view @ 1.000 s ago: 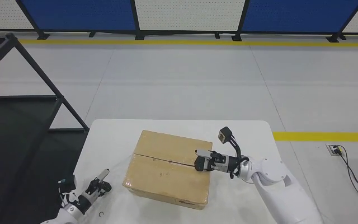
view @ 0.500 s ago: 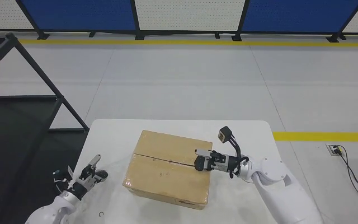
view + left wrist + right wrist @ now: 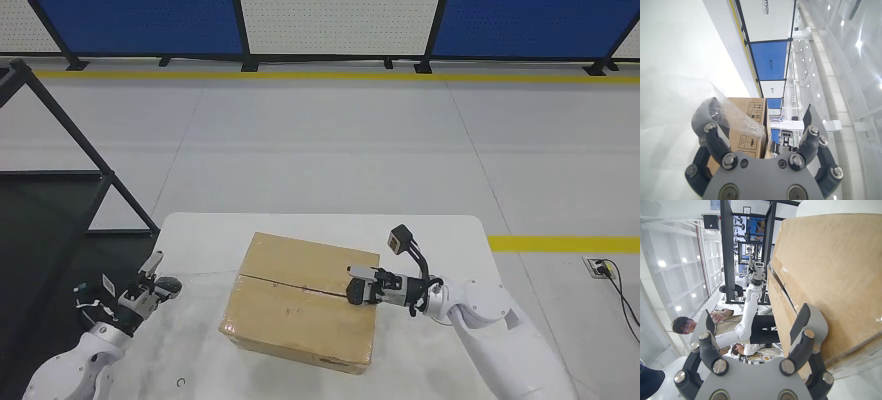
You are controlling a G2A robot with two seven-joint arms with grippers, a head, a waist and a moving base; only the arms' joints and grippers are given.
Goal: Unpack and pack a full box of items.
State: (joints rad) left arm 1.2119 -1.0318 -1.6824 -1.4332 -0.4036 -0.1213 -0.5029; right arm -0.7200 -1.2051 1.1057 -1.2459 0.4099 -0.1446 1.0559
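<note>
Box closed, right jaws wide astride its top edge, left jaws wide, well apart from it

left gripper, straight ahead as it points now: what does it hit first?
Probably the box. In the left wrist view its side lies ahead of the open left gripper, with table between. Depth is unclear; the line runs near the box's edge, so it might just graze it.
</note>
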